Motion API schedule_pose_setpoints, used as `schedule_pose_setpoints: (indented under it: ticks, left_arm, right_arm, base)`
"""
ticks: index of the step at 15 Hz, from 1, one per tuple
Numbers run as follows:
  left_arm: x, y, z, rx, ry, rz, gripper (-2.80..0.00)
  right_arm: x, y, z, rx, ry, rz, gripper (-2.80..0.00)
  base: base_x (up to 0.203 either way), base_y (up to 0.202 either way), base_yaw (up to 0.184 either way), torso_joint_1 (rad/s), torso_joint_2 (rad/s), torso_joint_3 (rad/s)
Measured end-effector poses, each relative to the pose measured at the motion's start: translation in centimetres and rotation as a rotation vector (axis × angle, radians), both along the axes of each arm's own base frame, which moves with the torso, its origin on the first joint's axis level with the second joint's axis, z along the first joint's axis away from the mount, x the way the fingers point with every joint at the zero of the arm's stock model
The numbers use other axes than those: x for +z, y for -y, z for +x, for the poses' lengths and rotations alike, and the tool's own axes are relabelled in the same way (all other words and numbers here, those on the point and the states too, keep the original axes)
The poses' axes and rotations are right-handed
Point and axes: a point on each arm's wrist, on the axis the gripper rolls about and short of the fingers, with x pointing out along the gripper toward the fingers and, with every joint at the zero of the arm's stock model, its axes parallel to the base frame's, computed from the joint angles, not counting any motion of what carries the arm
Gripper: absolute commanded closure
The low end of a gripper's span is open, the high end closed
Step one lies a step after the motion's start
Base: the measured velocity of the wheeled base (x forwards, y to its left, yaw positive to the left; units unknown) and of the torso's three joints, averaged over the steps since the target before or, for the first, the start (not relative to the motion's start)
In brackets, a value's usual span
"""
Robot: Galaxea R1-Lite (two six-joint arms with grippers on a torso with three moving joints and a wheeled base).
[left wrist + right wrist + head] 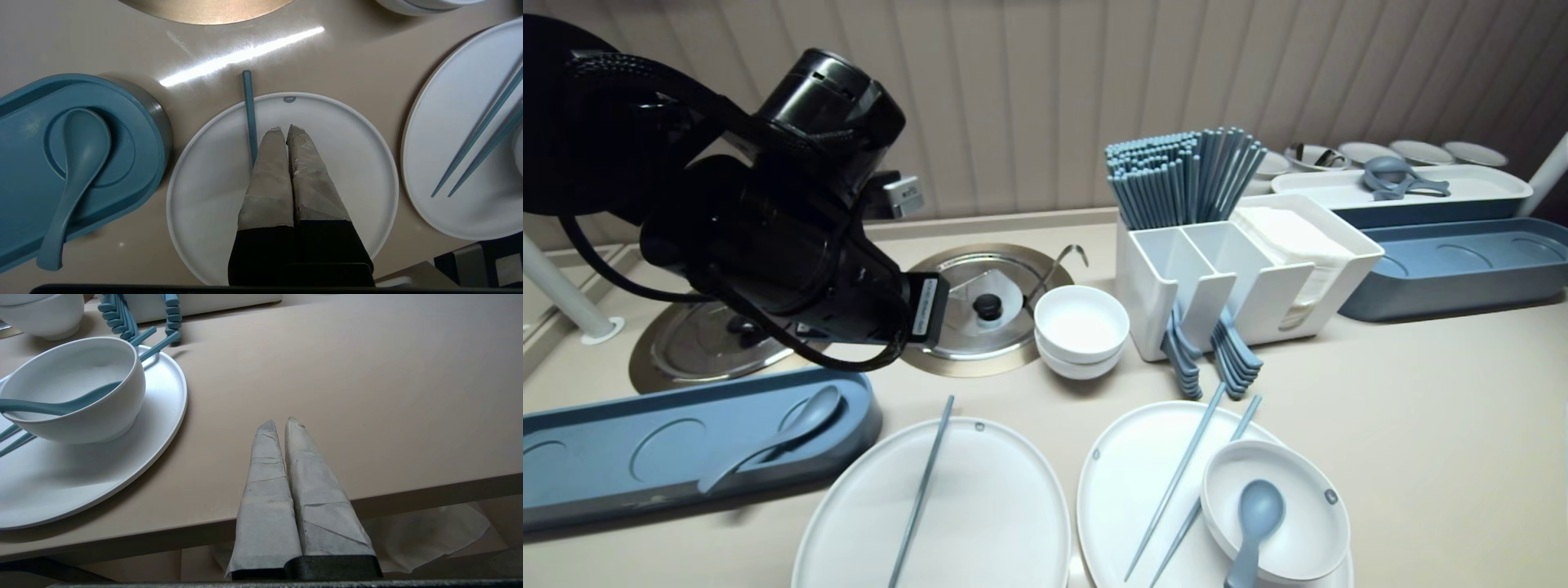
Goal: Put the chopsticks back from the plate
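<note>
Head view shows a single chopstick (923, 490) lying slantwise on the near-left plate (996, 506), its far end past the rim, beside a blue tray (605, 457) that holds a spoon (792, 429). Left wrist view has the left gripper (285, 128) clenched on nothing over that plate, the chopstick running just beside one finger. Right wrist view finds the right gripper (280, 421) clenched and empty at the table (327, 375) edge, near a bowl (73, 384).

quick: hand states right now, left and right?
Left hand: closed, empty, over the white plate; the chopstick lies beside it, not gripped.
Right hand: closed, empty, at the table edge.
</note>
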Motion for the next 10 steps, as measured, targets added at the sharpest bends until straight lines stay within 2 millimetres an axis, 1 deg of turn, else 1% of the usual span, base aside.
schedule_pose_setpoints:
  ticks: [3,8,10]
  left_arm:
    - [-0.9,-0.2,-0.4,-0.031,-0.074,0.077,0.00]
    - [-2.3,0.0,0.0,-0.033,-0.157,0.131,0.00]
    - [-2.8,-0.1,-0.1,-0.035,-0.198,0.155,0.00]
  right_arm:
    - [0.0,0.0,0.0,0.000,0.000,0.000,0.00]
    - [0.0,0.0,0.0,0.000,-0.001,0.000,0.00]
    - [0.0,0.0,0.0,0.000,0.000,0.000,0.00]
  base:
    - [0.000,0.000,0.000,0.000,0.00,0.000]
    - [0.000,0.000,0.000,0.000,0.00,0.000]
    - [0.000,0.000,0.000,0.000,0.00,0.000]
